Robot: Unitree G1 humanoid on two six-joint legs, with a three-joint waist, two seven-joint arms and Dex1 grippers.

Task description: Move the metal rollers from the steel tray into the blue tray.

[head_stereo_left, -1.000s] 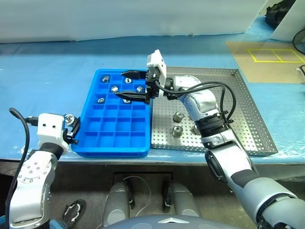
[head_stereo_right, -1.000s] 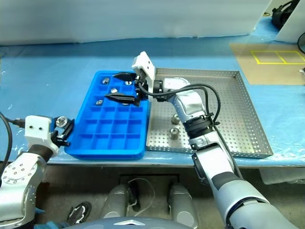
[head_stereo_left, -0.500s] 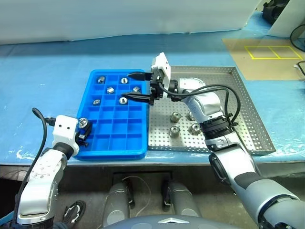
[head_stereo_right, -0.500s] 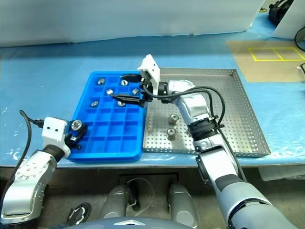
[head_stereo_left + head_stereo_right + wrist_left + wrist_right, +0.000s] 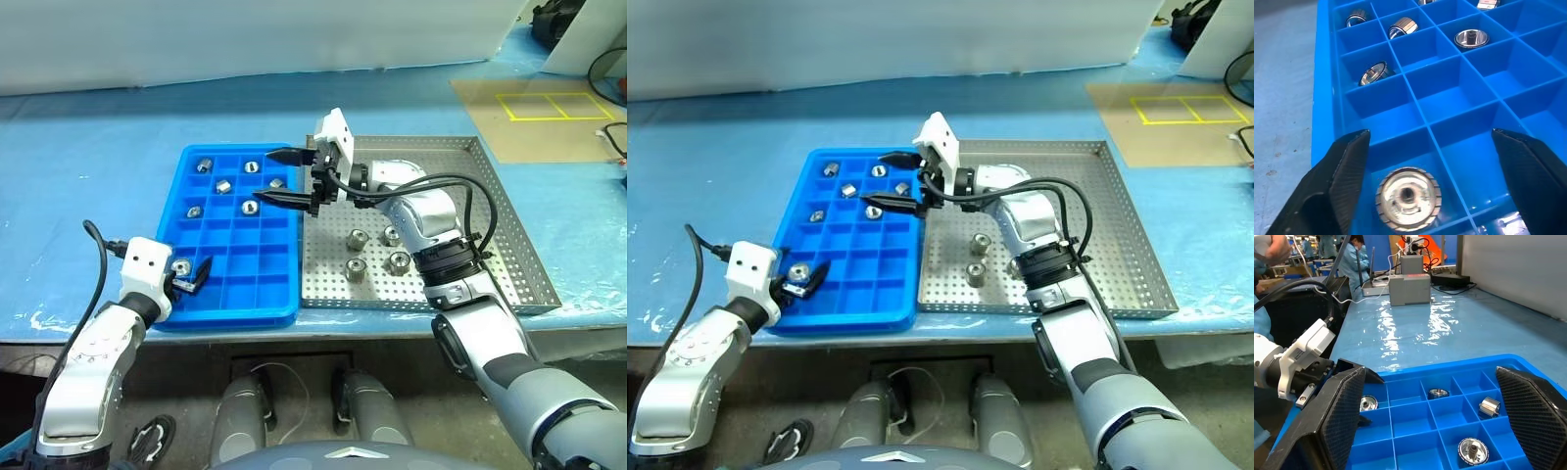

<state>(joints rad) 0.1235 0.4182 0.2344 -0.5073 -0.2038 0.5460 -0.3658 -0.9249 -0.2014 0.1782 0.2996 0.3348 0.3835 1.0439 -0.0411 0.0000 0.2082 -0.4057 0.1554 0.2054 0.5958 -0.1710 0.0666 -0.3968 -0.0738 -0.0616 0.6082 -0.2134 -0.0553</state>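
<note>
The left gripper (image 5: 189, 277) stands with jaws wide, a metal roller (image 5: 1408, 198) lying loose between them in a near-corner cell of the blue tray (image 5: 257, 291): a drop-off just made, by the look of it. The right gripper (image 5: 275, 177), jaws wide and empty, hovers over the tray's far cells. Next it likely must reach into the steel tray (image 5: 509, 241), where four rollers remain; seven sit in blue cells.
</note>
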